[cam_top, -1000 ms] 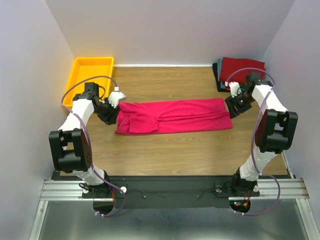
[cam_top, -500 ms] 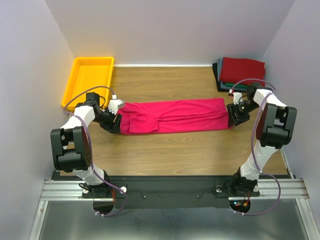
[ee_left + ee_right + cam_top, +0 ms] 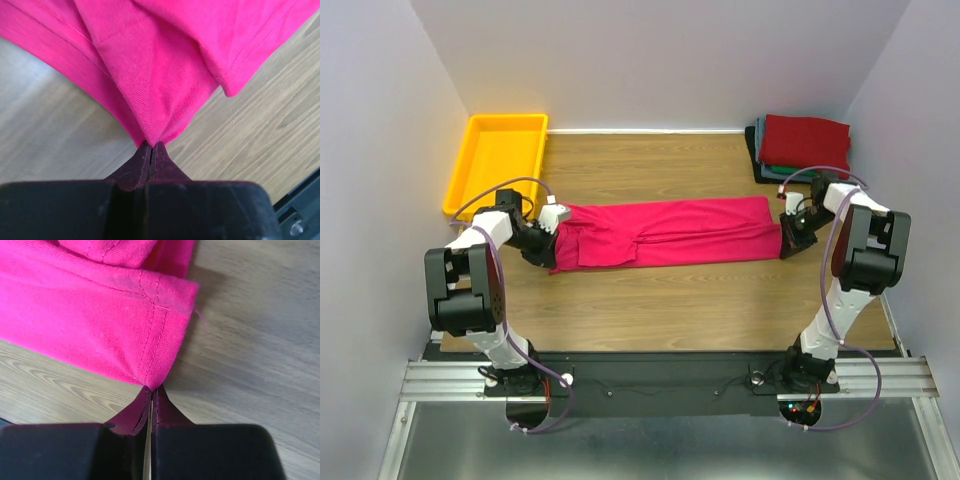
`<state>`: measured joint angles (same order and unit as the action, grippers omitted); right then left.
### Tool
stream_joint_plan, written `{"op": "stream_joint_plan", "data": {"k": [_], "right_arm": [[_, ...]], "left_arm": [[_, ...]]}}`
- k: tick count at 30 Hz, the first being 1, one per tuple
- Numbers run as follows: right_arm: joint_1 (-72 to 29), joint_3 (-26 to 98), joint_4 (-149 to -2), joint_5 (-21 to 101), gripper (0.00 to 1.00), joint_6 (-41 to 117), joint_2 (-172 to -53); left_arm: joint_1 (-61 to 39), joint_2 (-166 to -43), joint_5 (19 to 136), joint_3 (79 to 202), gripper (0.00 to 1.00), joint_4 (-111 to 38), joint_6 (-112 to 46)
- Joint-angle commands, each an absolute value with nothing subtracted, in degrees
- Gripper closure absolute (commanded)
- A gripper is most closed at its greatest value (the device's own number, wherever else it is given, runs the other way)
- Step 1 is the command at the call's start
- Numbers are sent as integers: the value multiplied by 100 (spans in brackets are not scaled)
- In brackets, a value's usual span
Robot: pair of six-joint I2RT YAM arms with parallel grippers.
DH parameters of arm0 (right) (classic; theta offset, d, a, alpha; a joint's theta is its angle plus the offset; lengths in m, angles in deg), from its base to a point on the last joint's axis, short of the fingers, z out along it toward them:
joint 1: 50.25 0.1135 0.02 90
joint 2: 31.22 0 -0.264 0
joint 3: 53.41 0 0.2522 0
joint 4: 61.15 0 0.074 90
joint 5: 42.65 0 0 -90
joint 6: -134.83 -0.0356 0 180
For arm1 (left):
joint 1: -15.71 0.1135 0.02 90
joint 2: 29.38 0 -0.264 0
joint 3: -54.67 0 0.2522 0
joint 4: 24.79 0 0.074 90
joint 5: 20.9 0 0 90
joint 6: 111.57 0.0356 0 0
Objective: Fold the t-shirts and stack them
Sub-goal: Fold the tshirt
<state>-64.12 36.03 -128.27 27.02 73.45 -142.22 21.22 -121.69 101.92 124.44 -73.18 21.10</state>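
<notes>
A crimson t-shirt (image 3: pixel 665 232) lies folded into a long strip across the middle of the wooden table. My left gripper (image 3: pixel 552 252) is shut on the strip's near left corner; in the left wrist view the cloth (image 3: pixel 150 85) is pinched at the tips of my left gripper (image 3: pixel 151 145). My right gripper (image 3: pixel 786 240) is shut on the near right corner, where the hemmed cloth (image 3: pixel 100 325) runs into the tips of my right gripper (image 3: pixel 151 388). A stack of folded t-shirts (image 3: pixel 803 142), dark red on top, sits at the back right.
A yellow tray (image 3: pixel 498 160) stands at the back left corner. Grey walls close in the table on three sides. The table's front edge runs along the black rail (image 3: pixel 660 365) by the arm bases.
Both grippers have come down to the ends of the crimson shirt and shut on its near corners. The shirt lies as before.
</notes>
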Motion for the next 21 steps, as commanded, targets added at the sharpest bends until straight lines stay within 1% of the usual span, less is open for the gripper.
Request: {"op": "stream_joint_plan", "data": {"k": [1,6,14,15,16,17,18,19,21], "right_arm": [[-6423,3235,-12659,3223,99,7382,-14109],[-6423,2646,-12711,3679,99,7619,-13618],[-6458,2170,-12755,4348,100,8085,-13028],[-6458,2178,-12895,4270,99,8173,-12993],[-6458,2239,-13070,4139,99,8374,-12966],[-6458,2379,-13394,3912,79,8411,-12957],[-6458,2494,-13562,3761,65,8463,-12931],[-6458,2591,-13721,3612,57,8568,-12879],[-6458,2940,-13984,3314,48,8596,-12642]], "left_arm": [[2168,-12132,9926,12398,100,-7853,2465],[2168,-11833,9486,12135,100,-8134,2693],[2168,-11376,9082,11721,100,-8328,2913],[2168,-11332,9064,11703,85,-8328,2923],[2168,-11210,9064,11712,73,-8354,2949],[2168,-11130,9133,11756,66,-8398,3080],[2168,-11042,9256,11921,56,-8468,3150],[2160,-10806,9388,12036,53,-8652,3256],[2160,-10559,9766,12387,45,-8863,3422]]}}
